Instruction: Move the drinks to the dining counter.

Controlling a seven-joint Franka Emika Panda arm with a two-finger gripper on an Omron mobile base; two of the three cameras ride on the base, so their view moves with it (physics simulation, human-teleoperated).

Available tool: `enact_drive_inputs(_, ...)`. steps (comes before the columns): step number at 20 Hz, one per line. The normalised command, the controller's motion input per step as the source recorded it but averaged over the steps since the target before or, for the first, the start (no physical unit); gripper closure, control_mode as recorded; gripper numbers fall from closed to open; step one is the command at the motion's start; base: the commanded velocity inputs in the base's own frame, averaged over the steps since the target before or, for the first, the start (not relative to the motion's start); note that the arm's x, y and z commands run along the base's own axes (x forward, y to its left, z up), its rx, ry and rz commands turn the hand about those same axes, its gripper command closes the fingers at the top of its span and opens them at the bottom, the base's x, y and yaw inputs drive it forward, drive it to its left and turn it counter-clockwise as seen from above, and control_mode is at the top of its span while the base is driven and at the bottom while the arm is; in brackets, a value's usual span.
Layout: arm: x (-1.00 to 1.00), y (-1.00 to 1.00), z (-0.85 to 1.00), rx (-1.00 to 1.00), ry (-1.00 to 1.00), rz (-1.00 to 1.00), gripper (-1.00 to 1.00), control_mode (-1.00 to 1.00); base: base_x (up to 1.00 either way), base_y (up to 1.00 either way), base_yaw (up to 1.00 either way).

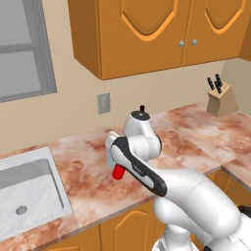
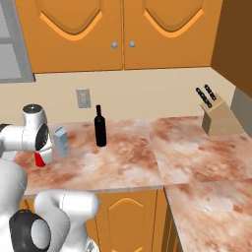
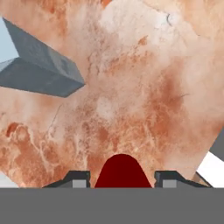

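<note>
From the left base view, I see the arm bent over the marble counter [image 1: 196, 132], and a red can [image 1: 118, 172] pokes out just below the wrist, hanging clear above the counter surface. A grey-blue carton [image 1: 109, 149] peeks out just behind the arm, and the tip of a black bottle [image 1: 142, 108] shows above the arm's top joint. The sink [image 1: 24, 188] sits off to the left, a knife block [image 1: 220, 100] far back on the right.

Over to the right base view: the can [image 2: 41, 159] is tucked under the wrist at the left edge, the carton [image 2: 61, 141] stands upright just beside it on the counter [image 2: 197, 147], and the bottle [image 2: 100, 127] stands upright a little further right, apart from both. The knife block [image 2: 219, 117] is well away by the right wall.

In the hand view, the end effector [image 3: 122, 179] has its two tips closed in on either side of the can [image 3: 122, 171], gripping it. A carton [image 3: 41, 70] lies at upper left over the marble, and a second boxy grey and white shape [image 3: 214, 164] cuts in at the right edge; I can't tell what it is.
</note>
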Motion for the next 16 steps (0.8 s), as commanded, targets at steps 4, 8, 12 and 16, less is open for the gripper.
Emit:
enact_drive_inputs(4, -0.33, -0.11, 0.44, 0.00, 0.03, -0.25, 1.00, -1.00, 0.00, 0.00, 0.00)
enact_drive_inputs(8, -0.34, -0.36, 0.67, -0.06, 0.06, 0.00, 1.00, -1.00, 0.00, 0.00, 0.00)
enact_drive_inputs(12, -0.66, -0.41, 0.76, -0.10, 0.03, 0.05, 1.00, -1.00, 0.00, 0.00, 0.00)
enact_drive_inputs(16, -0.23, -0.12, 0.22, -0.02, 0.01, 0.01, 1.00, 1.00, -0.75, -0.03, 0.11)
